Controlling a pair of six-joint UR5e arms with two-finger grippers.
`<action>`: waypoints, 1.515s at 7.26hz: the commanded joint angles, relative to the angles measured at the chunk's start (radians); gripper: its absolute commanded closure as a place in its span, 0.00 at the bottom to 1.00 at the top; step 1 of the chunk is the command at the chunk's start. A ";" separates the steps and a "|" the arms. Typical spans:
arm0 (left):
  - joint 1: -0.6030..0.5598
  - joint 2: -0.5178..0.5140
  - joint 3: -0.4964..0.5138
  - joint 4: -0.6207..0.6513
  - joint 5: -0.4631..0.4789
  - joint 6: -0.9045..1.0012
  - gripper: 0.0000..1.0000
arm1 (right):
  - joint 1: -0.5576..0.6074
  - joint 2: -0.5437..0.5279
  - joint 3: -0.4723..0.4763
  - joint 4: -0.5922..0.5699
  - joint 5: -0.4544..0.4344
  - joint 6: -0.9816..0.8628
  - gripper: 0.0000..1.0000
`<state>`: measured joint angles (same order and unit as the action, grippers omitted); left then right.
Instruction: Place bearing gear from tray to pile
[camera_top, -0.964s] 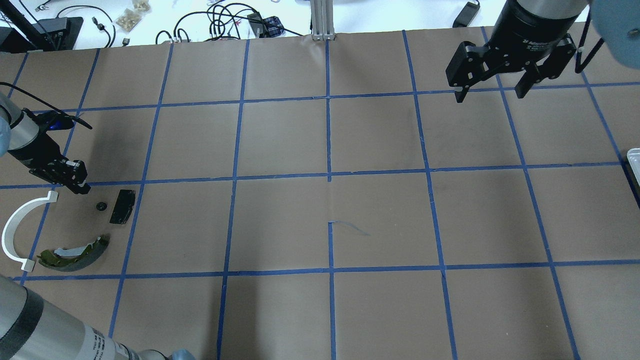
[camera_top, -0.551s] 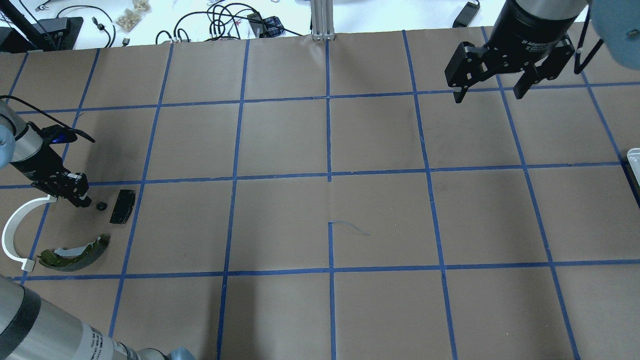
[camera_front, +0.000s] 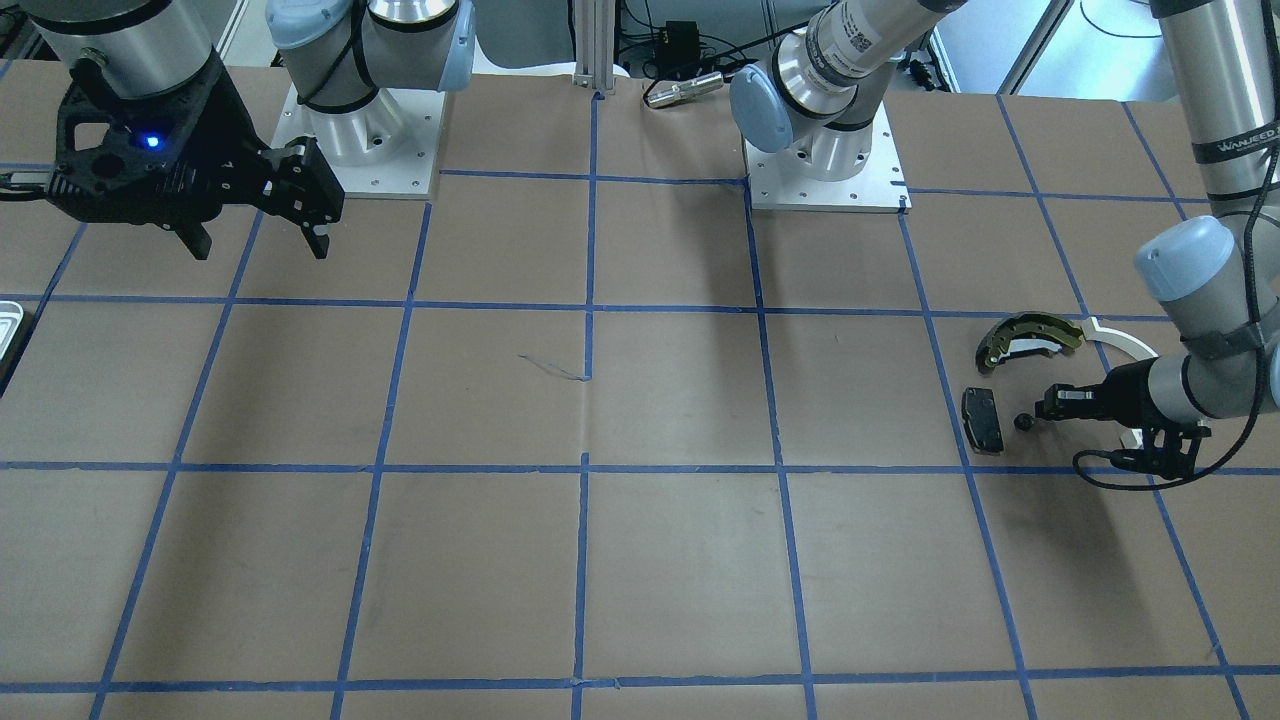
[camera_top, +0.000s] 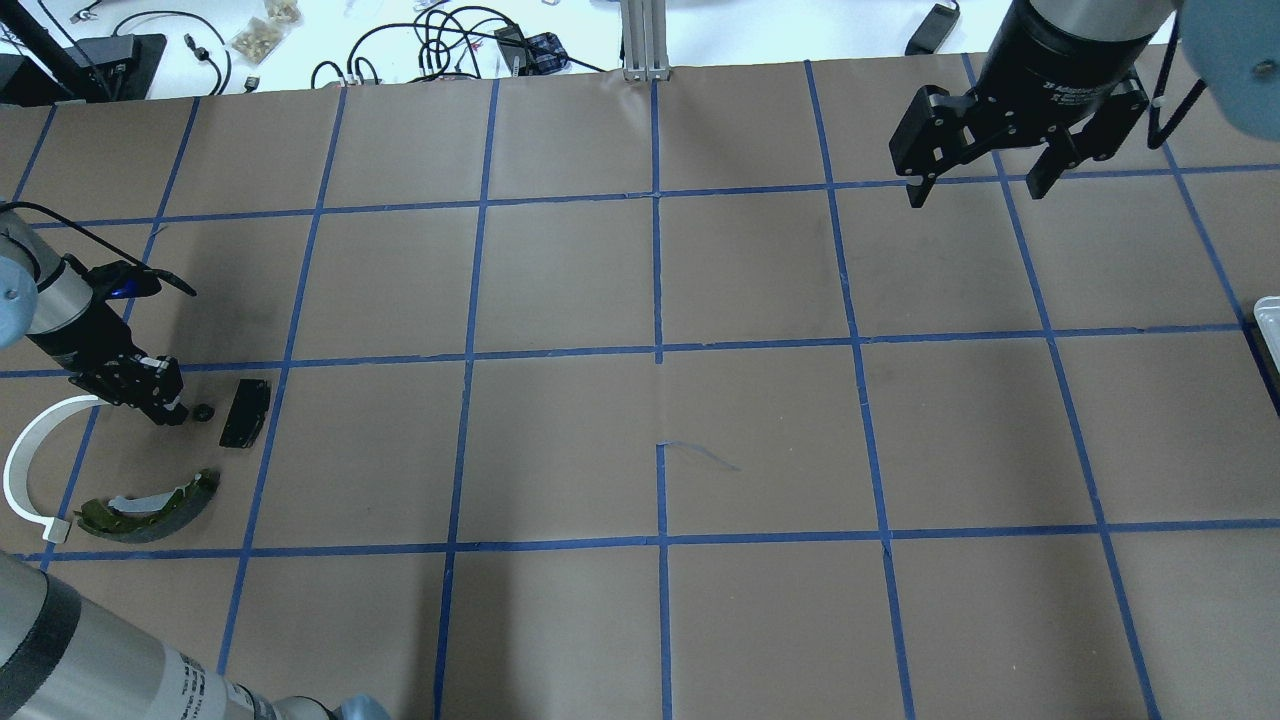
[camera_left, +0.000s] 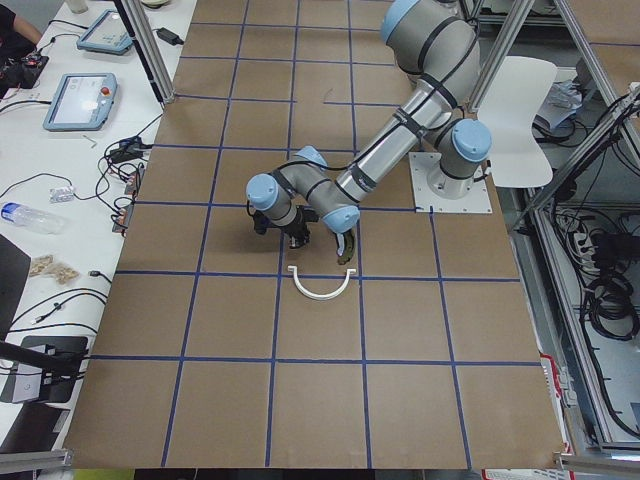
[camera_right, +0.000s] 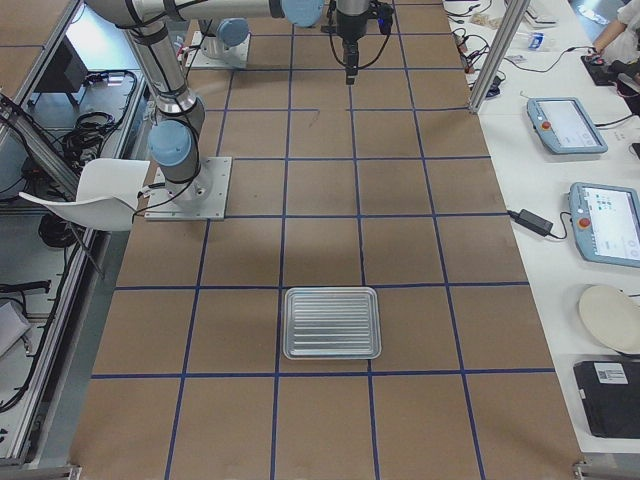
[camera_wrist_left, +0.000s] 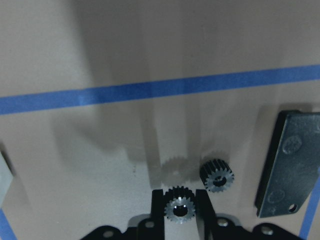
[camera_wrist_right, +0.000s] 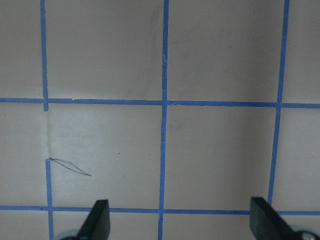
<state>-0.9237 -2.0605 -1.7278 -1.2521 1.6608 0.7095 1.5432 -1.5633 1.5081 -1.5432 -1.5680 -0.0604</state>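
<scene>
The left gripper (camera_wrist_left: 180, 216) is pinching a small dark toothed metal gear (camera_wrist_left: 180, 207) between its fingertips, just beside a matching gear (camera_wrist_left: 217, 175) lying near a black rectangular pad (camera_wrist_left: 287, 170); the right gripper (camera_top: 978, 190) is hanging wide open.

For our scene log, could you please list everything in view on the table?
table: one, brown with blue grid
tray: one, pale grey, robot's right end
held gear: one, dark, low over the table
loose gear: one, dark, lying beside held gear
pad: one, black, beside loose gear
brake shoe: one, olive-gold, near the pad
arc: one, white, beside brake shoe
left tool: one, black, shut on held gear
right tool: one, black, open, raised
</scene>
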 joint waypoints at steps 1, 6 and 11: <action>-0.001 -0.003 0.004 0.000 -0.001 -0.001 0.19 | 0.000 0.000 0.000 0.000 -0.001 -0.001 0.00; -0.053 0.054 0.211 -0.187 -0.012 -0.117 0.00 | 0.000 0.000 0.001 0.002 -0.001 -0.004 0.00; -0.380 0.170 0.372 -0.336 -0.076 -0.374 0.00 | -0.002 0.000 0.003 0.005 -0.001 -0.004 0.00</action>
<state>-1.2295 -1.9226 -1.3483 -1.5820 1.6246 0.4105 1.5423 -1.5631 1.5104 -1.5388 -1.5693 -0.0640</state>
